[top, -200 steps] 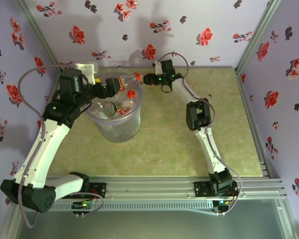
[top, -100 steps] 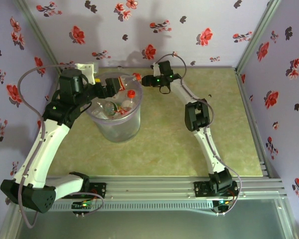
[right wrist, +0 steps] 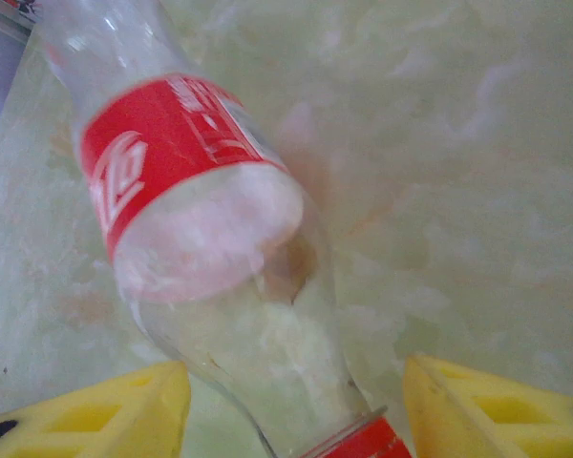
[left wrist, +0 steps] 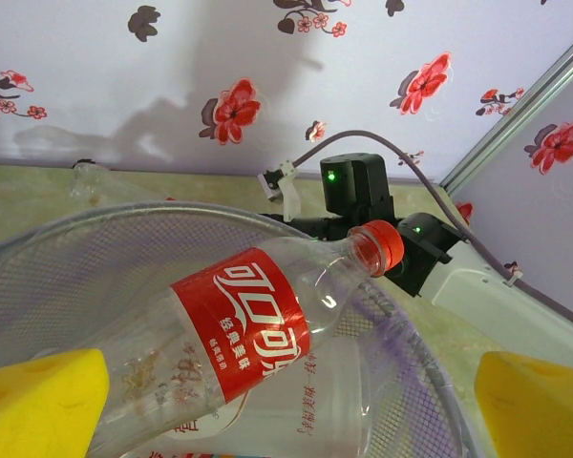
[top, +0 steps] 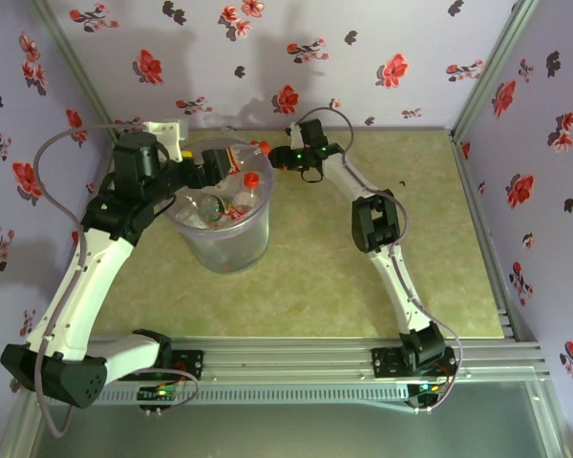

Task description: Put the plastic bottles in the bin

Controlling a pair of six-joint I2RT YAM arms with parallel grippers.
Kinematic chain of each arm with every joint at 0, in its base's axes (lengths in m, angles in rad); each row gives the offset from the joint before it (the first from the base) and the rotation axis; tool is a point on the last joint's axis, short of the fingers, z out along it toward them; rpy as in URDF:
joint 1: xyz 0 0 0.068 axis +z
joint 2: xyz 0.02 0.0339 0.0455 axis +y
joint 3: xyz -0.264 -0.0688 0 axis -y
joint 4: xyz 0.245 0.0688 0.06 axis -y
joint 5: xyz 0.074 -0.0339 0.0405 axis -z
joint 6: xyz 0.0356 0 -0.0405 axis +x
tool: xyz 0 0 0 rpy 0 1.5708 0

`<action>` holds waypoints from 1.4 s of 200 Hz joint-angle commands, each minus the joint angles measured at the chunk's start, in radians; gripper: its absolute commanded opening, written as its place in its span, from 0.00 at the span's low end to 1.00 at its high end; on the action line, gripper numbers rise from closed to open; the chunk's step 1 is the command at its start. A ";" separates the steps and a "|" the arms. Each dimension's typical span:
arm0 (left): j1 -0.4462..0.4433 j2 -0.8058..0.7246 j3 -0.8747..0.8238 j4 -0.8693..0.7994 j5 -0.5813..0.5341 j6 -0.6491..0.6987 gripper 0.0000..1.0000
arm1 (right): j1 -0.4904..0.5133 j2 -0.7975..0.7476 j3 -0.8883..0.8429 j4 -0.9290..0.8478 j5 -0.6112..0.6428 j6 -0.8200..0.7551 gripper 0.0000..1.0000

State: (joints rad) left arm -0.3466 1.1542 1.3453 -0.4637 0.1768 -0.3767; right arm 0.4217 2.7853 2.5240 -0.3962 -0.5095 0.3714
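Right tool [right wrist: 296,408] astride bottle [right wrist: 191,181] | left tool [left wrist: 286,401] wide above bin [left wrist: 95,272] rim

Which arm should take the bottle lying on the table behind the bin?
Right. The right gripper straddles that bottle, yellow fingers on either side, jaws apart. The left gripper hangs open over the bin, with a red-capped bottle leaning inside it.

White-and-black arms [top: 76,281], grey cables [top: 41,167], yellow finger pads [left wrist: 38,401]
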 commanded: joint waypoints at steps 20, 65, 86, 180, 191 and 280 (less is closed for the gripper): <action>0.012 -0.024 0.007 0.022 0.016 -0.004 0.99 | 0.003 -0.006 -0.104 0.076 -0.054 0.080 0.61; 0.013 -0.021 0.009 0.023 0.016 -0.006 0.99 | 0.005 -0.001 -0.105 0.104 -0.060 0.101 0.58; 0.011 -0.021 0.012 0.023 0.016 -0.007 0.99 | 0.006 -0.001 -0.105 0.101 -0.056 0.102 0.56; 0.015 -0.022 0.014 0.019 0.016 -0.008 0.99 | 0.008 0.004 -0.092 0.105 -0.054 0.103 0.43; 0.015 -0.023 0.015 0.017 0.016 -0.007 0.99 | 0.008 0.002 -0.094 0.110 -0.054 0.104 0.39; 0.020 -0.021 0.013 0.013 0.016 -0.008 0.99 | -0.009 -0.181 -0.329 0.209 -0.047 0.089 0.35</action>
State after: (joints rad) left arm -0.3355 1.1542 1.3453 -0.4644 0.1799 -0.3767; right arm 0.4232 2.6995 2.2929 -0.1978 -0.5541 0.4648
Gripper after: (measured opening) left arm 0.987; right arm 0.359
